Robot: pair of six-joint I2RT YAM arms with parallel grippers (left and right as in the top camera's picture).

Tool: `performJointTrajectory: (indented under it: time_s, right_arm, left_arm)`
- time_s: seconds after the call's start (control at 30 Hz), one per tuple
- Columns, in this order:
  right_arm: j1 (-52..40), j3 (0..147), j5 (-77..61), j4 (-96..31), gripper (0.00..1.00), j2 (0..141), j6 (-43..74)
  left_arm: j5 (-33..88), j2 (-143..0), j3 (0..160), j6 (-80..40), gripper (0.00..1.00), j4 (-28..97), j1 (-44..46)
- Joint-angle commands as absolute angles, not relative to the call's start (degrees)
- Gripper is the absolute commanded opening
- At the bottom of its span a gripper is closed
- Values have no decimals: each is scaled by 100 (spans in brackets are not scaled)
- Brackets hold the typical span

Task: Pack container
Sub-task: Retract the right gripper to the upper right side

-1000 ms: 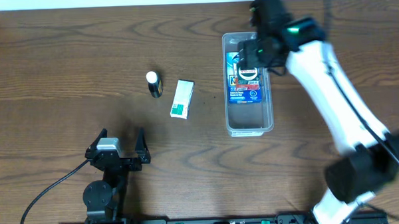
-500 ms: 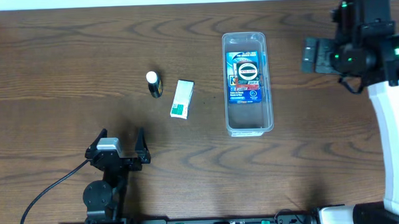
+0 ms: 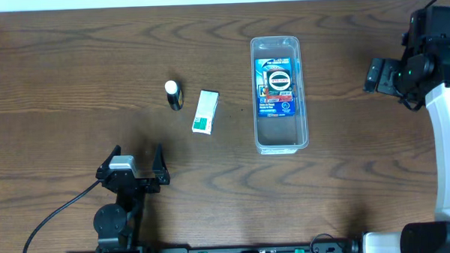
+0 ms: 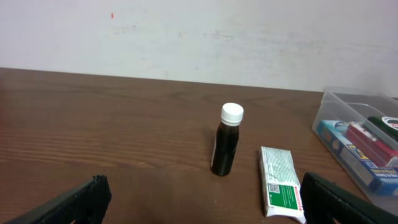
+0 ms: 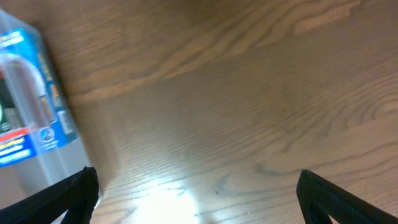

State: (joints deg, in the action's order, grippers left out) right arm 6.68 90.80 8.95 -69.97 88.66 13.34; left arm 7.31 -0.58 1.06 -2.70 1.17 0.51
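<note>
Clear container [image 3: 280, 143] right of centre on the tabletop [image 3: 73, 79], holding a blue package [image 3: 277, 85], a red box and a dark green item, its near end bare; a small bottle [image 3: 173, 94] and a white-and-green box [image 3: 205, 112], well apart to its left, remain unpacked. Left fingers [image 4: 333, 200] spread, empty, facing both items across open tabletop; right fingers [image 5: 68, 196] spread, empty, beyond the container's right side

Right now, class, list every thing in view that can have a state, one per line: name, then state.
container, open-topped, partly filled
blue box, lying flat inside the container
red box, inside the container
dark green item, inside the container
bottle, upright, capped
white-and-green box, lying flat, outside the container
left claw, open, empty
right claw, open, empty
</note>
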Motion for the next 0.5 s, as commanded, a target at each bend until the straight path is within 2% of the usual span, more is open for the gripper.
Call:
performJointTrajectory:
  time_s: [0.0,0.47]
  right_arm:
    - [808,8768,1035,-6807,99,8884,1280]
    - [860,8152,556,-6401,99,8884,1431]
  left_arm:
    - [814,-30,23,-193,98,322,27]
    - [814,-30,23,-193,98,322,27]
